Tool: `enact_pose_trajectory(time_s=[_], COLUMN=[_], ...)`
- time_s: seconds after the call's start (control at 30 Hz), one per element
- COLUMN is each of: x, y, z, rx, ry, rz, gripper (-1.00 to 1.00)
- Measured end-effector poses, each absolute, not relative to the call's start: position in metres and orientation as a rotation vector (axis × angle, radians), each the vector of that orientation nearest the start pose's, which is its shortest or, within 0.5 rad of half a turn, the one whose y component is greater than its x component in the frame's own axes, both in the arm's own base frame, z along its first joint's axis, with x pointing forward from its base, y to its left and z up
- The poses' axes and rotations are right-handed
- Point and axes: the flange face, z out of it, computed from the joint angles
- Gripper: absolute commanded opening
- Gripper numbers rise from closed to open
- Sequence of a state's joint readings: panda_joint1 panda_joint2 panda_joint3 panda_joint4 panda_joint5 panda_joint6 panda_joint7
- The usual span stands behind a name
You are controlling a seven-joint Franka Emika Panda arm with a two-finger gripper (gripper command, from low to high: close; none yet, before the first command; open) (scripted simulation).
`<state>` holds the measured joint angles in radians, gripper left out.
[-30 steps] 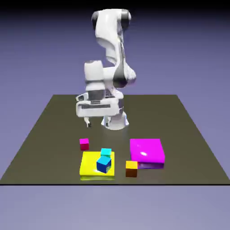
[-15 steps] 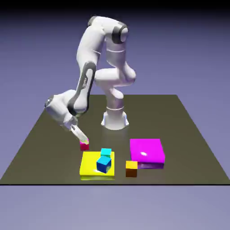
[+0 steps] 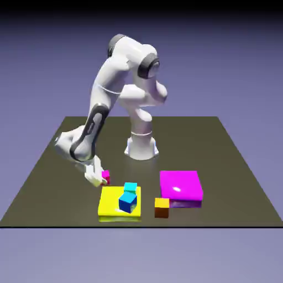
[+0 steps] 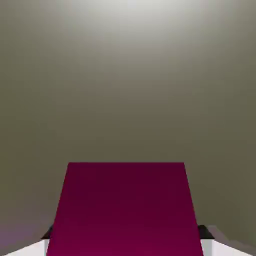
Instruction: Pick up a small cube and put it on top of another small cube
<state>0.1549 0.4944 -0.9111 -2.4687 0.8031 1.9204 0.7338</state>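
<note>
A white robot arm (image 3: 99, 117) leans down toward the exterior view's left side of a dark counter (image 3: 215, 149). Its claw (image 3: 103, 181) is closed on a small crimson-magenta cube (image 4: 125, 210), gripped between the two fingertips. Just beside it, nearer the camera, a flat yellow block (image 3: 113, 205) lies under a cyan cube (image 3: 130, 187) and a blue cube (image 3: 127, 202). Toward the right are an orange cube (image 3: 162, 208) and a large magenta slab (image 3: 181, 188).
</note>
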Motion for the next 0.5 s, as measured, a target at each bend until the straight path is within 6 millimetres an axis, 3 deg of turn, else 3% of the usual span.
enact_pose_trajectory(time_s=[0.03, 0.2, 0.5], x=[0.28, 0.359, 0.489], y=[-0.27, -0.254, -0.191], z=[0.155, 0.166, 0.198], rx=[-1.278, -1.541, -1.99], ry=[2.452, 2.343, 2.11], rz=[0.971, 1.065, 1.162], gripper=[-1.0, -1.0, -1.0])
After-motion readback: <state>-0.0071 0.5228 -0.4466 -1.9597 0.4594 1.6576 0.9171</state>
